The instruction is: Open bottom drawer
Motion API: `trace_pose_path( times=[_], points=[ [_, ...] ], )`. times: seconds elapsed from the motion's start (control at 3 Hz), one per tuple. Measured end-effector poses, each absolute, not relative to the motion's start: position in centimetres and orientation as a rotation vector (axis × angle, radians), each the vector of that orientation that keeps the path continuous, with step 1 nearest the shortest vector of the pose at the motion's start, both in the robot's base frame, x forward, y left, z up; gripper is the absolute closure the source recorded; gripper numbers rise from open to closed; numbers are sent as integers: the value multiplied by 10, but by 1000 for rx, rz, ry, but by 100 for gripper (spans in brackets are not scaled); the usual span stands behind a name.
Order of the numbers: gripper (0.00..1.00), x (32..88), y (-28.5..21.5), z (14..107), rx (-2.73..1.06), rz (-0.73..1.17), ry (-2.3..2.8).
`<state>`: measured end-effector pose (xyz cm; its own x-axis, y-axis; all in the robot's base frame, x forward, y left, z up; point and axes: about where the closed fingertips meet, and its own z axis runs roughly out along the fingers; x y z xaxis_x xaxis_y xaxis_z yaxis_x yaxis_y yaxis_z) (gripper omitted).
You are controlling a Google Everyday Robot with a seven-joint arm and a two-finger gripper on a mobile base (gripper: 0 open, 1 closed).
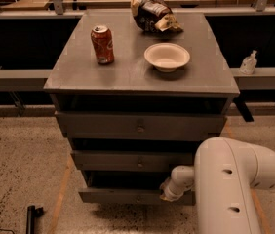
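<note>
Grey bottom drawer (pixel 123 195), lowest of three beneath the counter (pixel 127 77), near the floor, my hand (pixel 166 193) at its front, right of centre, its grip I cannot tell, red can (pixel 102 44), white bowl (pixel 166 56), crumpled bag (pixel 152 16) on top

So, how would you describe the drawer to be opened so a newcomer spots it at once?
Find the grey cabinet carrying a red can and white bowl; three drawers stack down its front. The bottom drawer is the lowest, by the floor, with the gripper at its front's right part. Its front is slimmer than the two above.
</note>
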<state>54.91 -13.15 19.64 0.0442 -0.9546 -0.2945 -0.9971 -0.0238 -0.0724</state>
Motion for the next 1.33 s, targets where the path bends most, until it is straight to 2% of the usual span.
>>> trace_pose_path(
  times=[0.67,1.0,1.33],
  points=[
    [12,564,-133,194,-2078,204,1966],
    [0,579,-138,195,-2083,159,1946],
    [0,589,-141,198,-2080,110,1930]
  ],
)
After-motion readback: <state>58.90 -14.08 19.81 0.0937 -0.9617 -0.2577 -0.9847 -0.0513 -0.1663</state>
